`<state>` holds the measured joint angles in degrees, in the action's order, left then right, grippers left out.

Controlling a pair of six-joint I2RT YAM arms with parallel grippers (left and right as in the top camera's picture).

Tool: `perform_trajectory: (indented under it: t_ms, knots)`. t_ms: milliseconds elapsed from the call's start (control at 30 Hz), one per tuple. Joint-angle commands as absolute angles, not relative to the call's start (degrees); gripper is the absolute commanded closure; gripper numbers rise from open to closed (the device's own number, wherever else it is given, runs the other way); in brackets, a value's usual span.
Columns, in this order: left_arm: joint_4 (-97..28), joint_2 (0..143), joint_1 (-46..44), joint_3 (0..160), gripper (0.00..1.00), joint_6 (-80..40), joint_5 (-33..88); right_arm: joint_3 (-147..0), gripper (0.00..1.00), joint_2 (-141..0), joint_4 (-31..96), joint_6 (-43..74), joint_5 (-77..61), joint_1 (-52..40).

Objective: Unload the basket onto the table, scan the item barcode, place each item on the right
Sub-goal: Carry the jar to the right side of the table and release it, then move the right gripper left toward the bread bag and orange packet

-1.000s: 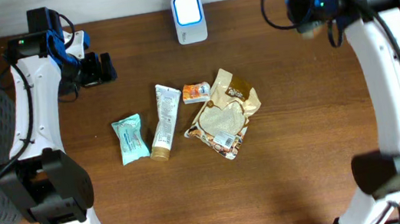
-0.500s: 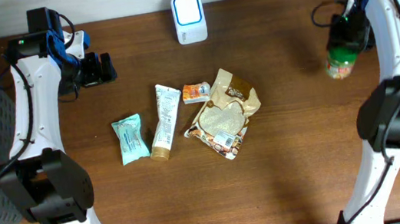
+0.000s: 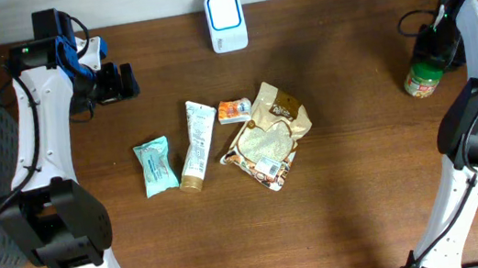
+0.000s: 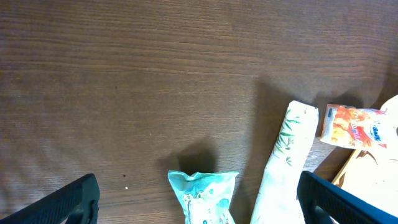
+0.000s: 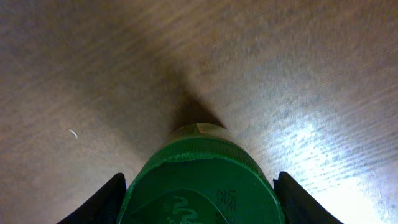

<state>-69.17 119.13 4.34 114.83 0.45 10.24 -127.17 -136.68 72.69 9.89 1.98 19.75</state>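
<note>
Pinching the green-lidded jar (image 3: 421, 80) by its lid, the right gripper (image 5: 200, 186) holds it lid-up at the far right of the table (image 3: 367, 191), well apart from the white scanner (image 3: 225, 10), while the left gripper (image 3: 127, 80) hangs wide open, farther off.

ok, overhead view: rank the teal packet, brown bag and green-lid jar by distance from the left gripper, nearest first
1. teal packet, left side, closest to the left gripper.
2. brown bag, table centre.
3. green-lid jar, far right edge.
</note>
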Motion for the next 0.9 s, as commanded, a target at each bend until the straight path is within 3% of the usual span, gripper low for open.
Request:
perform_trajectory:
  t_ms: [0, 200, 400, 567, 867]
  knots:
    - [-69.08, 117.73, 4.56, 114.45, 0.01, 1.34, 10.22, -127.52, 0.50, -135.70, 72.18, 9.28, 1.54, 19.46]
    - [-69.08, 117.73, 4.56, 114.45, 0.01, 1.34, 10.22, -127.50, 0.34, -135.70, 73.28, 9.28, 0.19, 19.46]
    - [-69.08, 117.73, 4.56, 114.45, 0.01, 1.34, 10.22, -127.50, 0.31, -135.70, 73.73, 9.28, 0.16, 19.46]
    - [-69.08, 117.73, 4.56, 114.45, 0.01, 1.32, 10.22, -130.02, 0.01, -135.02, 75.22, 8.38, 0.21, 19.49]
    - [-69.06, 117.73, 4.56, 114.45, 0.01, 1.34, 10.22, -153.77, 0.02, -130.06, 92.55, 8.43, -5.54, 15.49]
